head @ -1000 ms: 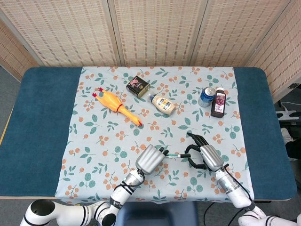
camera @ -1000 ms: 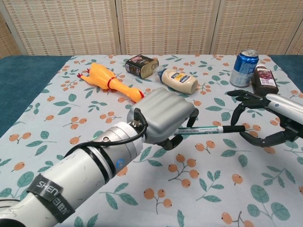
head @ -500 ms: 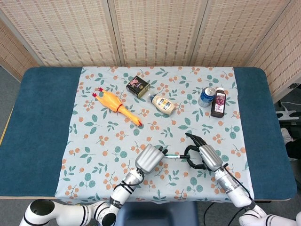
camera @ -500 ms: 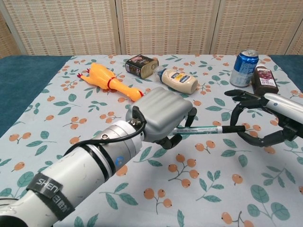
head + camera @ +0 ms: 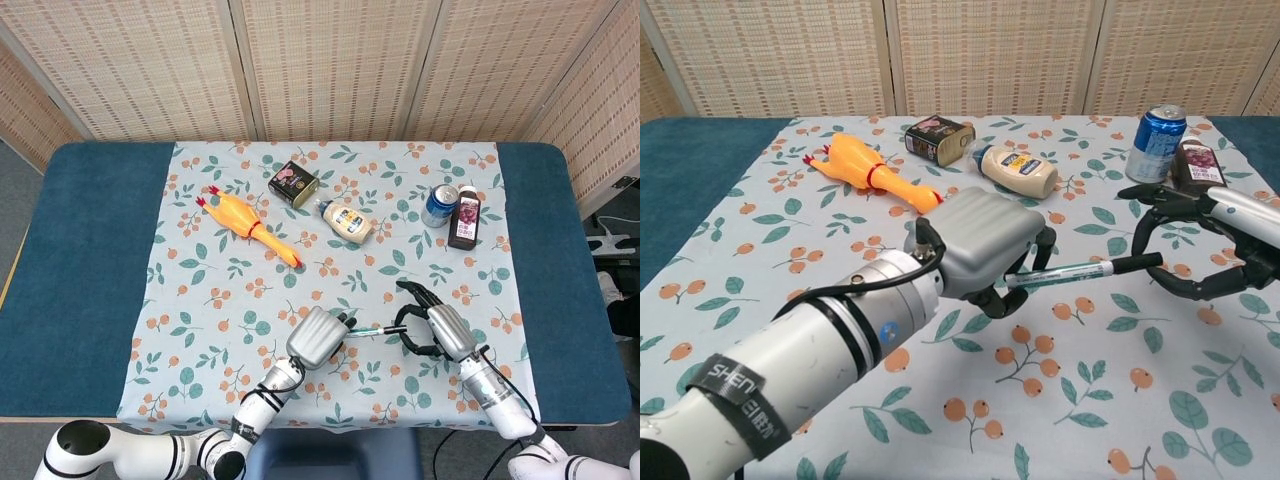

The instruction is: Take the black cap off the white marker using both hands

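Note:
The white marker (image 5: 1070, 270) lies roughly level above the tablecloth, with its black cap (image 5: 1135, 263) on its right end. My left hand (image 5: 980, 245) grips the marker's left part, fingers wrapped round the barrel and hiding that end. My right hand (image 5: 1205, 245) has its dark fingers (image 5: 1140, 225) curled around the cap's tip. In the head view the left hand (image 5: 318, 337), the marker (image 5: 366, 331) and the right hand (image 5: 440, 330) sit in a row near the table's front edge, with the cap (image 5: 393, 329) reaching into the right hand.
Farther back on the floral tablecloth (image 5: 240, 290) lie a yellow rubber chicken (image 5: 245, 226), a dark tin (image 5: 293, 183) and a mayonnaise bottle (image 5: 347, 222). A blue can (image 5: 439, 205) stands and a dark juice bottle (image 5: 464, 217) lies at the back right.
The marker's capped end has risen slightly, so it now tilts up to the right. My right hand has barely moved, and the left hand has turned slightly.

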